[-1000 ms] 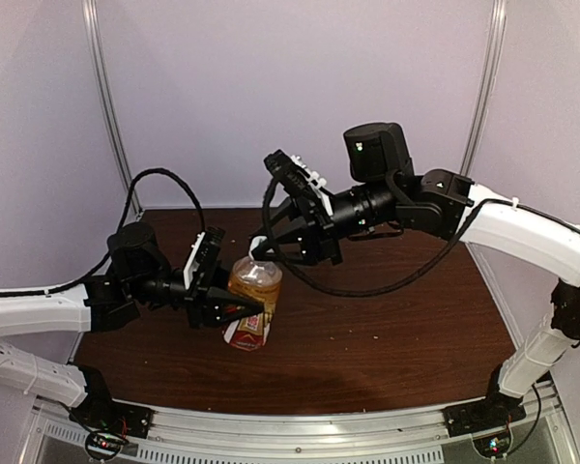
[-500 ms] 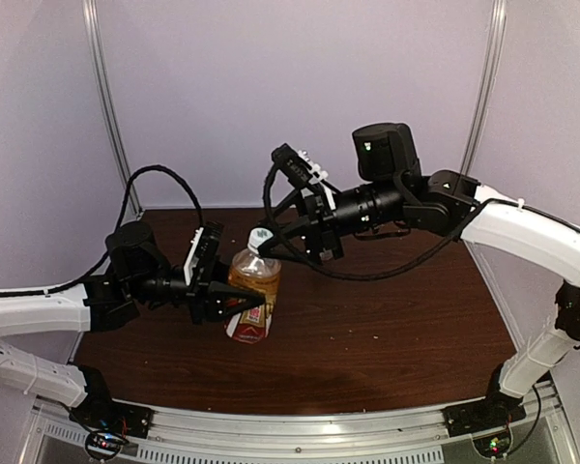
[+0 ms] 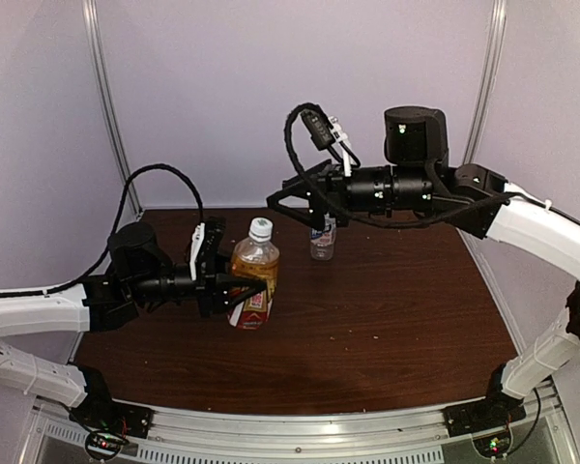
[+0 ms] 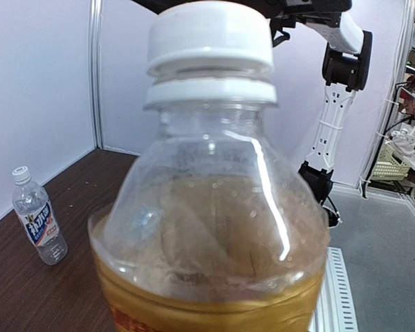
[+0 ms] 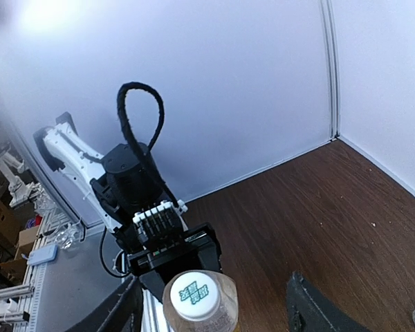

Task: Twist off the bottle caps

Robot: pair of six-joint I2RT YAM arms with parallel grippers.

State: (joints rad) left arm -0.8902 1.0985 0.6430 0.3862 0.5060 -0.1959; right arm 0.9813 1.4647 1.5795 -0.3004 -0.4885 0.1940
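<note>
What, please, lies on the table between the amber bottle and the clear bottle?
Only bare tabletop: the amber bottle and the clear bottle stand apart with nothing between, as the top view shows.

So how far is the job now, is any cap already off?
Done: nothing yet, no cap is off. In hand: the left hand grips the amber bottle, with its white cap on; the right hand hangs open above it, touching nothing. Left: this cap, then the second cap on the clear bottle behind.
</note>
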